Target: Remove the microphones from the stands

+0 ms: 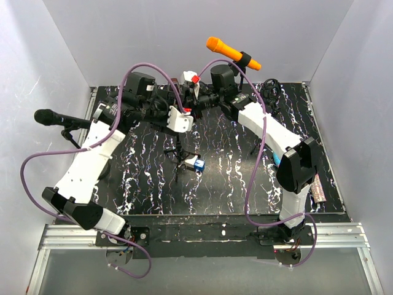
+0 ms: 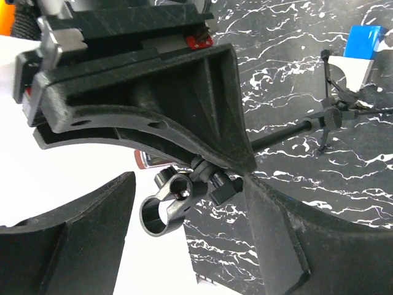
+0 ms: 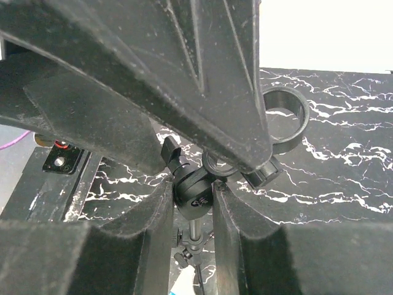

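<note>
table mat: black, white marbled streaks | rear microphone: orange, black clip | left microphone: black | stand: black | cables: purple | 2 arms' links: white, black joints | block: blue and white | walls: pale grey

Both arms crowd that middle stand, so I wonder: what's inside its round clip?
Nothing visible: marbled tabletop shows through the clip. The left gripper covers one side of it, so that part stays unseen.

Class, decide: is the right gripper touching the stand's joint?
Touching. The right wrist view shows the right gripper with its fingers pressed against both sides of the stand's joint, with no gap.
</note>
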`<action>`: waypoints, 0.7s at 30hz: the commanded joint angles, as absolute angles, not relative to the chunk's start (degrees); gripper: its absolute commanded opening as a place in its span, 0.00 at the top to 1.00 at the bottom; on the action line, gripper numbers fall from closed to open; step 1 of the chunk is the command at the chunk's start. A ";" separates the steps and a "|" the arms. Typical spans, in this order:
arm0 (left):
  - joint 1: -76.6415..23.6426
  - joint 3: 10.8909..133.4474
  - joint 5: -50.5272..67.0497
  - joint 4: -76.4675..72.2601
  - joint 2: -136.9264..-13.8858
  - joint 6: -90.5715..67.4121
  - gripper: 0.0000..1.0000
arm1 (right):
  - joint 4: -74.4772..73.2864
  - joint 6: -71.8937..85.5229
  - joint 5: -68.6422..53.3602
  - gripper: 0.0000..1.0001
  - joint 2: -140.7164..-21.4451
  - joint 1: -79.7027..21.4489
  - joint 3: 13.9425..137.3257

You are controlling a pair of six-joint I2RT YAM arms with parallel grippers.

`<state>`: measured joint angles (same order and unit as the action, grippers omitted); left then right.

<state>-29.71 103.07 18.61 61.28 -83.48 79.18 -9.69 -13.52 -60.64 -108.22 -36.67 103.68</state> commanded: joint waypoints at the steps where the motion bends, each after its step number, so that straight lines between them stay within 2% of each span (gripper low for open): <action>1: -26.55 102.32 19.42 66.27 -82.62 87.70 0.31 | -7.82 -12.83 -64.69 0.94 -105.91 -36.91 104.33; 7: -25.93 97.13 19.42 62.25 -81.22 90.97 0.41 | -9.23 -13.27 -64.86 0.94 -105.21 -36.91 103.89; 9: -26.10 93.62 18.99 57.25 -80.25 91.05 0.48 | -9.14 -13.10 -64.95 0.93 -105.21 -36.91 103.45; 12: -26.72 89.31 17.58 49.94 -77.97 89.83 0.55 | -8.18 -12.31 -64.08 0.87 -104.68 -37.00 102.31; 13: -26.98 88.51 17.23 48.79 -77.61 88.78 0.57 | -7.65 -11.96 -63.72 0.83 -104.42 -37.00 101.87; 17: -27.68 87.98 14.25 47.47 -76.73 84.48 0.62 | -5.99 -9.86 -58.91 0.55 -103.28 -36.74 101.08; 19: -27.86 87.72 10.92 44.75 -76.03 79.83 0.65 | -1.69 -4.69 -55.82 0.34 -102.22 -35.95 99.59; 21: -27.86 87.71 6.18 43.16 -75.50 76.39 0.67 | 2.36 1.29 -54.67 0.22 -101.60 -34.81 98.44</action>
<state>-27.73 88.58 14.94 46.57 -77.17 85.25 -6.48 -8.84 -58.30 -105.89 -36.34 100.07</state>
